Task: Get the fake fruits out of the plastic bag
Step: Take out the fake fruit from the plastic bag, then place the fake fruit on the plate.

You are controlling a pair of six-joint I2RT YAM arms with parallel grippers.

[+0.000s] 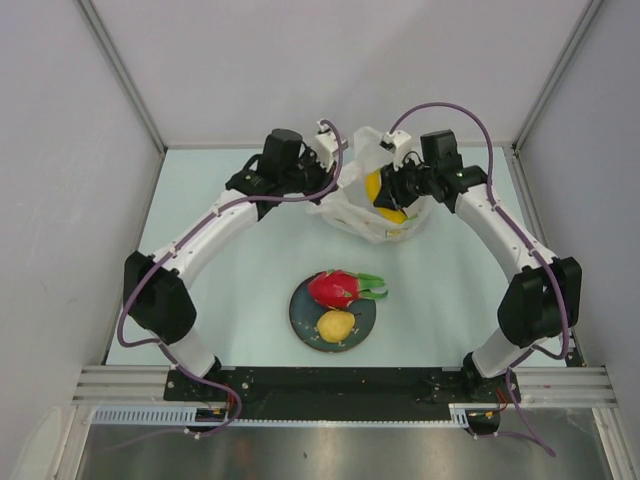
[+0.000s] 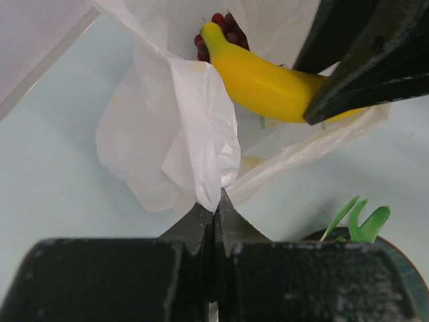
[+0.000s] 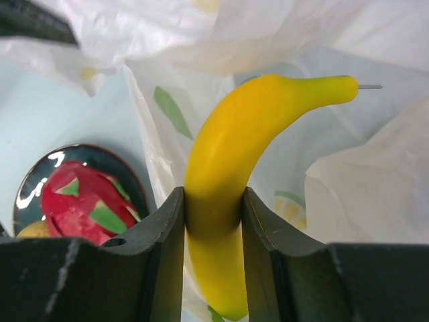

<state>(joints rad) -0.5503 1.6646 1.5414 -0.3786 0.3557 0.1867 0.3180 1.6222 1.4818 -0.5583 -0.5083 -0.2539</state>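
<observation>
The right tool (image 3: 213, 208) is closed on the banana (image 3: 234, 147), with one jaw on each side of its lower half. The left tool (image 2: 214, 211) is closed too and pinches a fold of the bag (image 2: 181, 121). The bag lies at the far middle of the surface (image 1: 230, 300), and the banana is at its mouth, between the two tools.

The step in hand seems to be pulling the banana out. To do it well, the left tool should hold its pinch and not move, so that the thin bag does not follow. The right tool should draw back along the banana's own length, not sideways, because the curved tip can catch the plastic. The grip sits low on the fruit, so a slow pull is safer.

The long axis of the banana runs away from the right tool and across its jaws. The curved end points toward the inside of the bag, where the grapes (image 2: 224, 27) lie just beside it.

The plate (image 1: 300, 320), nearer, holds the dragon fruit (image 1: 335, 288) and the yellow fruit (image 1: 336, 325).
</observation>
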